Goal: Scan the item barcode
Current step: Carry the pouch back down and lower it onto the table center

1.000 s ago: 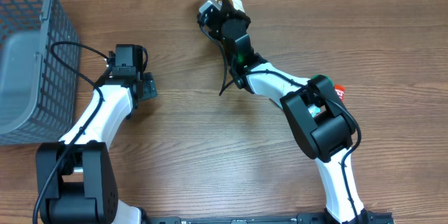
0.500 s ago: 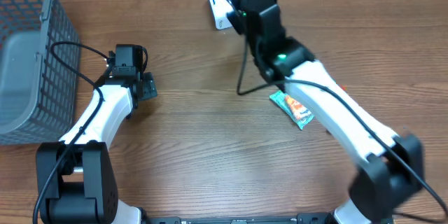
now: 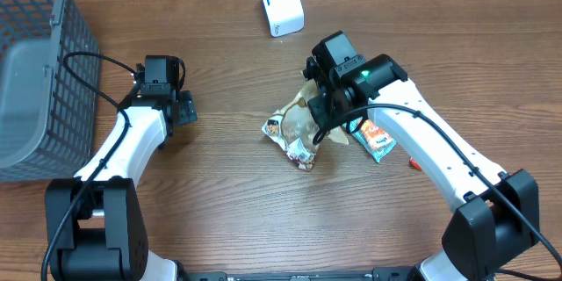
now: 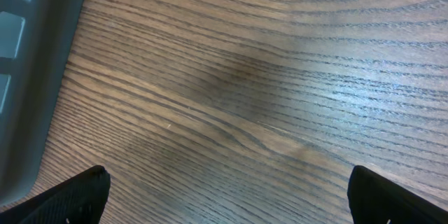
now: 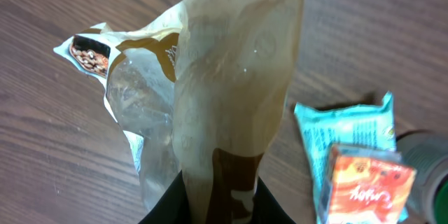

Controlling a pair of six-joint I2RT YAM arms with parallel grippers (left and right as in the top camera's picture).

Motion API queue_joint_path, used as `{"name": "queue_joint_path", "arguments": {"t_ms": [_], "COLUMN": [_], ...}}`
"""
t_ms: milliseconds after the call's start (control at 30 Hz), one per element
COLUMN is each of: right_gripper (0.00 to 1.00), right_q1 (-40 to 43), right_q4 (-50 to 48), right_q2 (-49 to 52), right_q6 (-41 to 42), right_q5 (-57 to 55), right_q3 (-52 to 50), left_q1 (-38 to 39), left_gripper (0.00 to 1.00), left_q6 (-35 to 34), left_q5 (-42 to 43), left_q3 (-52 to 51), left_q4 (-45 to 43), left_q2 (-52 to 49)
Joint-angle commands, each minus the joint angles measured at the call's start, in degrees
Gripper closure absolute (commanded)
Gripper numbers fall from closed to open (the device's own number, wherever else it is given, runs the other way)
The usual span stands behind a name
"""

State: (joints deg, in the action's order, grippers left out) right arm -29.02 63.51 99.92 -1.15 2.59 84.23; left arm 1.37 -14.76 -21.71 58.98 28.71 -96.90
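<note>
So its barcode could probably face the scanner [image 3: 281, 4], my right pincer [image 5: 218, 206] pinched the snack bag [image 5: 231, 98]; my left pincer [image 3: 183, 110] gaped wide.

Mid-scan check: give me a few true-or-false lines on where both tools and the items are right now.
1. The right tool is shut on the tan snack bag. True.
2. The left tool holds the teal packet. False: it is open and empty over bare wood; the packet lies on the table by the right arm.
3. The white scanner stands near the table's far edge, apart from the bag. True.
4. The snack bag is inside the grey basket. False: it is at mid-table, well clear of the basket.
</note>
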Motion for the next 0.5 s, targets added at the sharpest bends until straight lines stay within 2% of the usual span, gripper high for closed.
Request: {"name": "queue_joint_path", "arguments": {"t_ms": [0, 133, 167, 200, 467], "right_gripper": [0.79, 0.30, 0.09, 0.00, 0.00], "right_q1": [0.26, 0.28, 0.28, 0.28, 0.28], "right_q4": [-0.11, -0.26, -0.39, -0.59, -3.15], "right_q2": [-0.04, -0.04, -0.04, -0.02, -0.04], "right_q6": [1.18, 1.18, 1.18, 1.18, 1.18], "right_q5": [-0.17, -0.61, -0.61, -0.61, -0.59], "right_q3": [-0.72, -0.92, -0.94, -0.94, -0.94], "left_q1": [-0.26, -0.26, -0.26, -0.26, -0.26], "left_gripper": [0.00, 0.01, 0.00, 0.00, 0.01], "left_q6": [0.61, 0.61, 0.59, 0.61, 0.61], "left_q5": [-0.72, -0.72, -0.72, -0.72, -0.72], "left_q3": [1.03, 1.03, 1.03, 1.03, 1.03], "left_q4": [-0.07, -0.07, -0.04, -0.07, -0.07], "left_q2": [-0.48, -0.48, -0.48, -0.48, -0.48]}}
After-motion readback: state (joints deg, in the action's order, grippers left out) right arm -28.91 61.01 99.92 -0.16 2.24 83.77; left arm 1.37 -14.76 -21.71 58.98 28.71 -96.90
